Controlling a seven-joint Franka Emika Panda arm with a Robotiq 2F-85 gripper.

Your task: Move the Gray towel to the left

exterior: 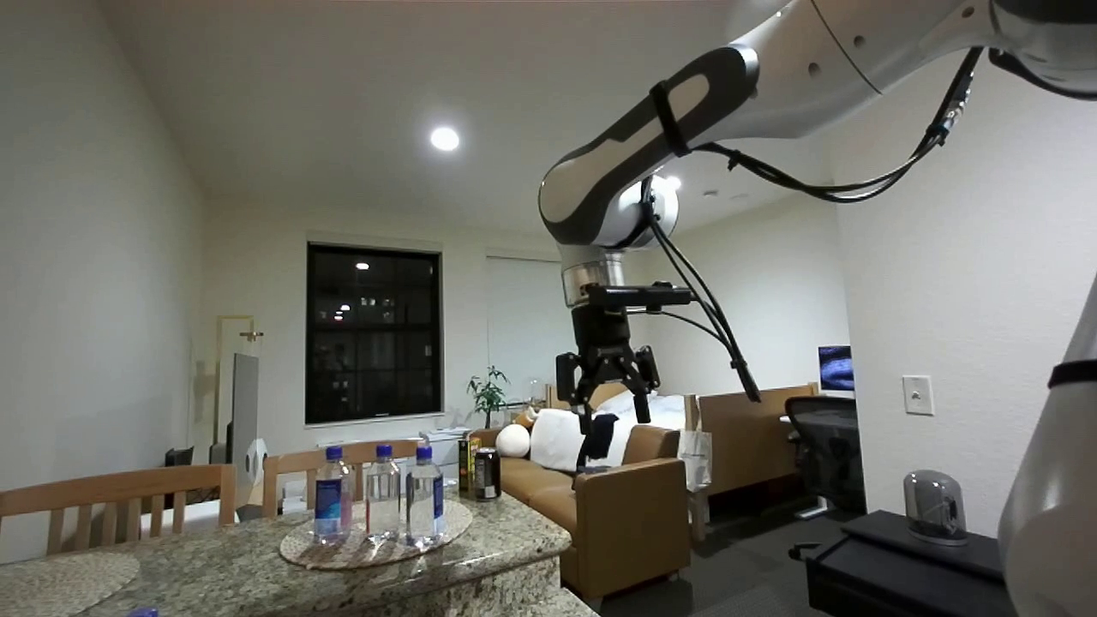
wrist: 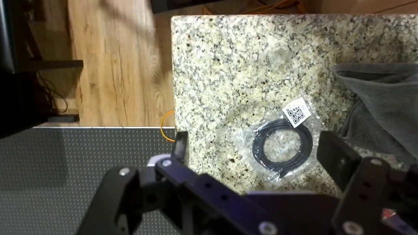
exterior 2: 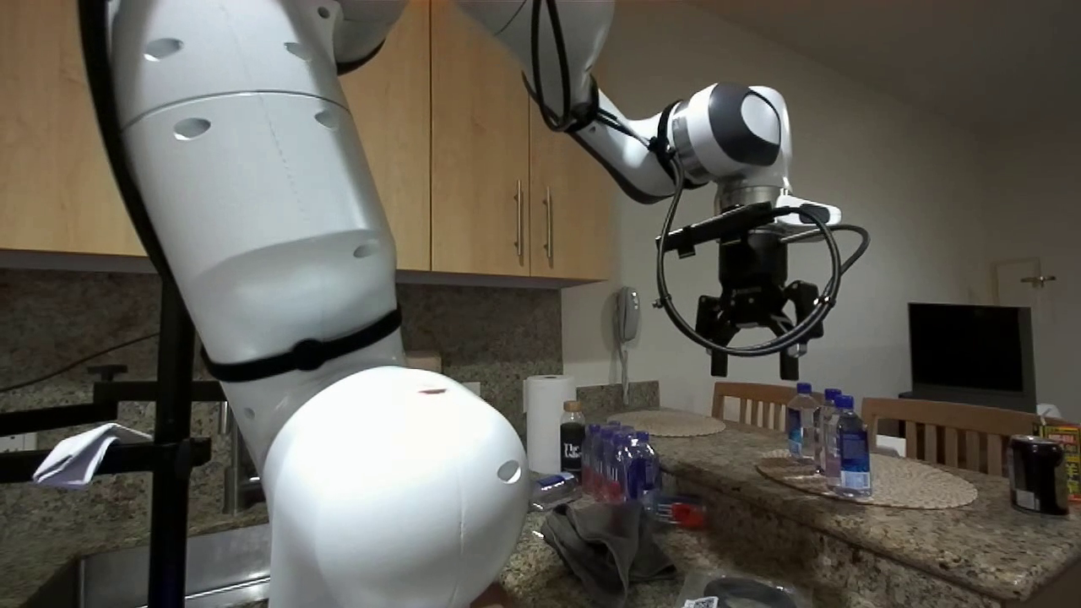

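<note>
The gray towel point(exterior 2: 610, 540) lies crumpled on the lower granite counter in an exterior view. In the wrist view the towel point(wrist: 388, 111) is at the right edge, partly cut off by the frame and partly behind the right finger. It is out of view in the other exterior picture. My gripper point(exterior: 614, 416) is open and empty, held high in the air. It also shows in an exterior view point(exterior 2: 754, 365), well above counter height and apart from the towel. In the wrist view the open jaws point(wrist: 255, 148) are above a bagged black cable.
The bagged cable coil point(wrist: 282, 147) lies beside the towel on the granite counter point(wrist: 225, 71). Several bottles point(exterior 2: 621, 460) stand behind the towel. Bottles point(exterior: 382, 497) and a black can point(exterior: 487, 473) stand on the raised counter point(exterior: 214, 574). A sink point(exterior 2: 220, 561) is by the arm's base.
</note>
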